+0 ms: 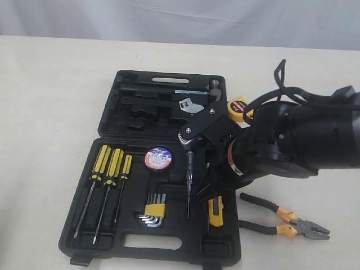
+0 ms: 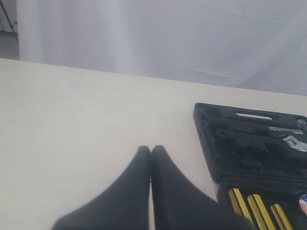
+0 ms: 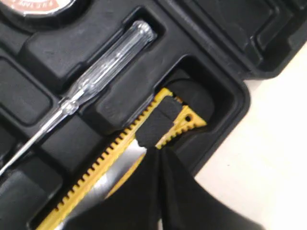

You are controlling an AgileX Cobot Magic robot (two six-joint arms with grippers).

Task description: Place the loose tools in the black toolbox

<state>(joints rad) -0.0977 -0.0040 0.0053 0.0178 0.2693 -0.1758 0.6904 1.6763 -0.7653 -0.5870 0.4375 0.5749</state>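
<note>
Utility knife (image 3: 165, 117) is down in the black toolbox (image 1: 194, 243), lying in a moulded recess at the lower-right corner of the lower half as the exterior view has it. Yellow toothed edge, silvery metal body and black slider are all that shows clearly. From outside, the right arm hangs straight over it, so only the knife's lower end peeks out.

In close, the right pincer (image 3: 156, 148) has its fingertips pressed together with no gap, meeting right at the slider. Whether they press on it or only graze it, I can't tell.

Just beside the knife lies a clear-handled tester screwdriver (image 3: 103, 62), with hex keys (image 1: 153, 212) further along and three yellow-and-black screwdrivers (image 1: 109, 169) at the far side. The black tape roll (image 1: 158, 158) sits in its round recess, blue-white label up.

In the upper half, the hammer (image 1: 194, 91) and wrench (image 1: 191, 106) are in view above the arm. The yellow tape measure (image 1: 238, 108) is half hidden behind it at that half's right edge; outside the box, on the counter.

The pliers (image 1: 284, 221) are out on the counter (image 1: 45, 112), right of the box, black-orange handles spread.

The left pincer (image 2: 151, 149) is over bare counter beside the box, fingers together on nothing.
</note>
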